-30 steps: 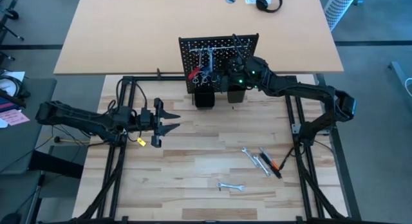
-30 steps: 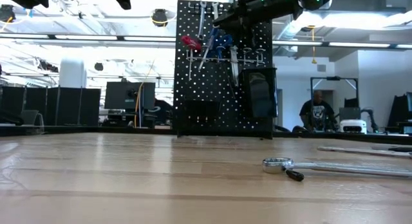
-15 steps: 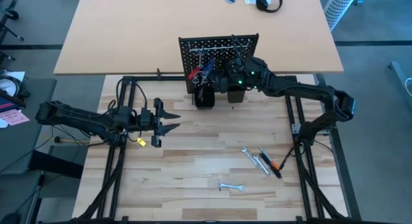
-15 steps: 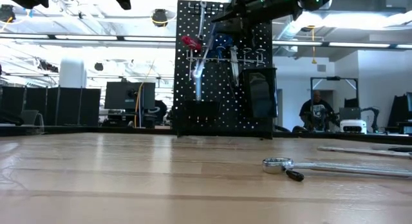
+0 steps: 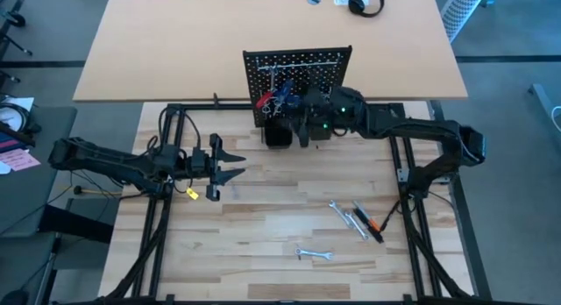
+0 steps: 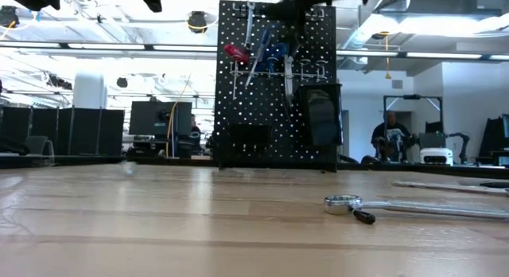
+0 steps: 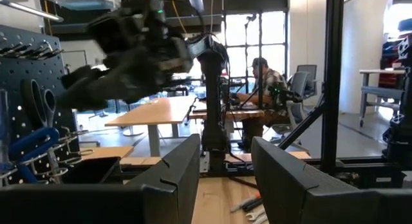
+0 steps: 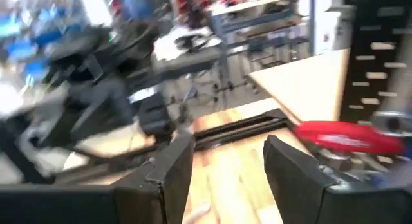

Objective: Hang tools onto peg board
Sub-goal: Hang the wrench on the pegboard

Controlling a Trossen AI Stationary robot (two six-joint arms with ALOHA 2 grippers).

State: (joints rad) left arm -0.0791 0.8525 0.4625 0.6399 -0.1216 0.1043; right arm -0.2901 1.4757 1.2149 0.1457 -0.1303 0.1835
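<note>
The black peg board [image 5: 298, 60] stands upright at the table's far edge. On its hooks hang a red-handled tool [image 6: 236, 52], blue-handled tools [image 6: 274, 56] and black scissors [image 7: 38, 102]. My right gripper [image 5: 294, 121] is open and holds nothing; it is level just in front of the board and points toward the table's left, with the red handle [image 8: 347, 137] beside it. My left gripper [image 5: 232, 162] waits open over the table's left part. Two silver wrenches [image 5: 344, 215], an orange-and-black tool [image 5: 372, 223] and a small wrench [image 5: 313, 252] lie flat on the table at the near right.
Two black cups [image 5: 277, 134] [image 6: 322, 114] hang on the board's lower part. A long wrench [image 6: 413, 204] lies close to the low camera. Black frame rails [image 5: 405, 165] run along both table sides. A person [image 6: 391, 138] sits in the room beyond.
My right gripper has drawn back from the peg board's face toward the near edge and the left, rising out of the top of the low view and rolling as it went. The tools hang on the board as before.
</note>
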